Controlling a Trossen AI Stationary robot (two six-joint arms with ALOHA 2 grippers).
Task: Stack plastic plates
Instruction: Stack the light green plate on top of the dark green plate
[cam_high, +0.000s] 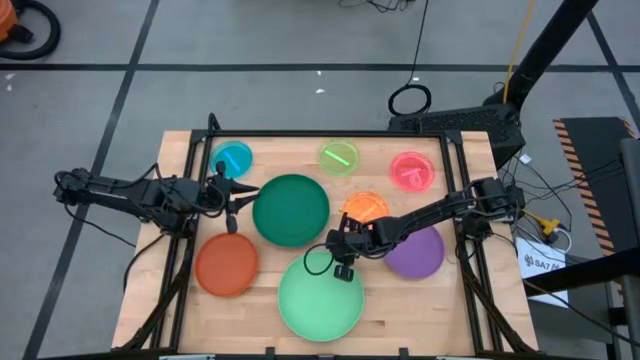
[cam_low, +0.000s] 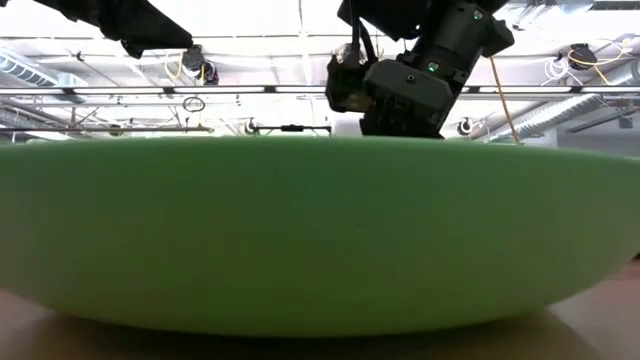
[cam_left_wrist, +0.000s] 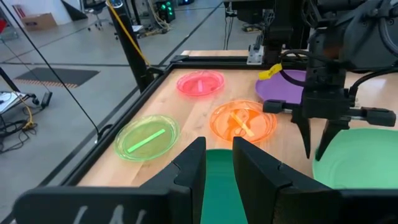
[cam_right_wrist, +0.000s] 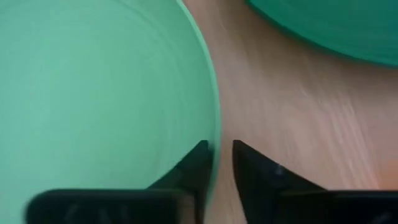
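Note:
The mint plate (cam_high: 320, 295) lies near the table's near edge and fills the low view (cam_low: 320, 230). My right gripper (cam_high: 338, 258) is closing on its far rim, also seen in the left wrist view (cam_left_wrist: 318, 144). The dark green plate (cam_high: 290, 208) lies flat at mid-table. My left gripper (cam_high: 240, 195), part open, stands above its left rim, and the green surface (cam_left_wrist: 217, 180) shows between its fingers. The brown-orange plate (cam_high: 226, 265), purple plate (cam_high: 418, 250), and small blue (cam_high: 233, 158), lime (cam_high: 339, 157), pink (cam_high: 411, 170) and orange (cam_high: 366, 207) plates lie around them. My right gripper is closing around the mint plate's far rim (cam_right_wrist: 214, 152), one finger inside the plate and one outside it, coming from above and pointing down. The plate's underside (cam_low: 320, 325) sits low at the table. My left gripper does not touch the dark green plate's rim.
A black frame (cam_high: 330, 133) runs along the table's far and side edges. Bare wood (cam_high: 440, 310) lies right of the mint plate. Cables and stands sit on the floor beyond the table.

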